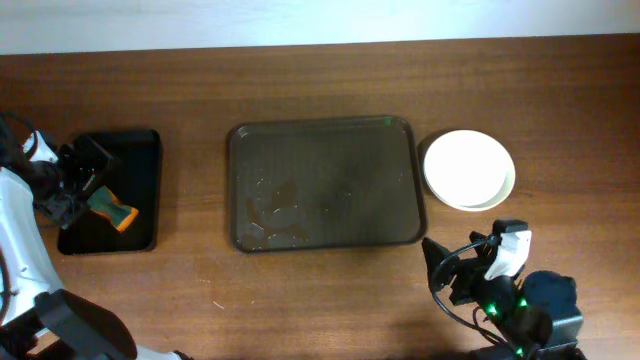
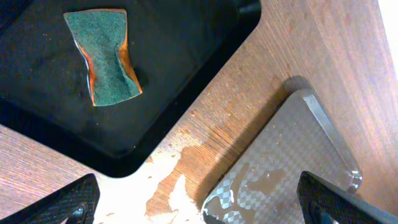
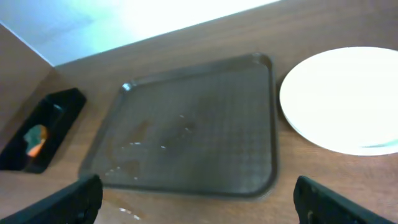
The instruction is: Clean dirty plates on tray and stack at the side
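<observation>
The plates (image 1: 468,170) are sitting stacked on the table (image 1: 300,310) at 3 o'clock of the tray (image 1: 330,150), just beside its rim and not on it. The top one is showing white, round and shallow, w/ no sauce visible. A second rim is peeking out at approx. 5 o'clock; the exact count can't be told. The tray is lying bare apart from wet-looking patches toward its 7 o'clock corner.

Handling, as a judgement: the plates are looking stiff, glossy and smooth, prob. ceramic or melamine, so likely slippery if damp and prone to chipping if knocked. The best hold is prob. the thin raised rim at 6 o'clock, the edge facing the right gripper (image 3: 205,208), w/ one finger over and one under. The flat centre is offering nothing to pinch.

The right gripper is hovering at 5 o'clock of the tray w/ fingers spread wide, nothing btwn them. The left gripper (image 2: 205,208) is hanging over the black tray (image 2: 186,56) at 9 o'clock, also gaping wide and empty.

Materials: the tray is dark brown w/ rounded corners, a raised lip and a fine woven texture. The black tray is smooth and matte. The sponge (image 2: 107,56) in it is showing a green scrub face over an orange body, pinched at the waist, soft. The table is a wood-grain top, w/ a pale smear btwn the two trays.
</observation>
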Available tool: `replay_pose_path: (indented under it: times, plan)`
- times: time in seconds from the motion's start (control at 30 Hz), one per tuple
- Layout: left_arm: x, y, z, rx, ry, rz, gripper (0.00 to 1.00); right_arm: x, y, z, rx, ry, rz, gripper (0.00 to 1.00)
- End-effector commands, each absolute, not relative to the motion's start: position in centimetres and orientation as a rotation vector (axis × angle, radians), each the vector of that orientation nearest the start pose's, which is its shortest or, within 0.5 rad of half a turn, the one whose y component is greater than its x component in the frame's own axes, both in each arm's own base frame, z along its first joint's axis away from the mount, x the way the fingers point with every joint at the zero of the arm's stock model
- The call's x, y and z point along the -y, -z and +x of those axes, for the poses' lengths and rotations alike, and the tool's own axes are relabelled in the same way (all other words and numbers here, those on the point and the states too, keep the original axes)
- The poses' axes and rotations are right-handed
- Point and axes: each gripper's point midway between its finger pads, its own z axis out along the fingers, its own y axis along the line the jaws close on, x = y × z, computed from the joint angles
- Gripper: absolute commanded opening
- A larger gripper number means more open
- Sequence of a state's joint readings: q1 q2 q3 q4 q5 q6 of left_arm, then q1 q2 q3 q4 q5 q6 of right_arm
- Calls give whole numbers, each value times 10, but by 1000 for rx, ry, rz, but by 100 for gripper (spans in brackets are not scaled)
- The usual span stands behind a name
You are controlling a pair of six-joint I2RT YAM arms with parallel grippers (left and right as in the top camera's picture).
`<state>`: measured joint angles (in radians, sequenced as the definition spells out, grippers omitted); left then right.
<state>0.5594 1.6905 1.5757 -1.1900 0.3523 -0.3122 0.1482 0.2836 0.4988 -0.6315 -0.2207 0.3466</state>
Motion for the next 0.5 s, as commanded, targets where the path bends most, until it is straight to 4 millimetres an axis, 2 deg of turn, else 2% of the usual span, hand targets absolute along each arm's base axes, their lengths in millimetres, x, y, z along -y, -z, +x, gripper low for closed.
replay_pose_path:
  times: [0.0,0.07,0.17,0.23,0.3,0.47]
  plan:
    - [-143,-185,340,-2559,450,-1103,100,-66,-192,217,-1963,-527,57,98]
    - [-143,-185,340,-2559,450,-1103,100,-63,-194,223,-1855,-522,49,98]
    - [-143,-185,340,-2559,450,-1103,100,-58,-204,215,-1726,-473,-5,98]
    - [-143,-185,340,-2559,450,-1103,100,-49,-208,217,-1688,-437,22,98]
    - [-143,-185,340,-2559,450,-1103,100,-46,-204,224,-1652,-401,13,98]
    - [-143,-185,340,-2559,450,-1103,100,-44,-175,242,-1583,-374,1,98]
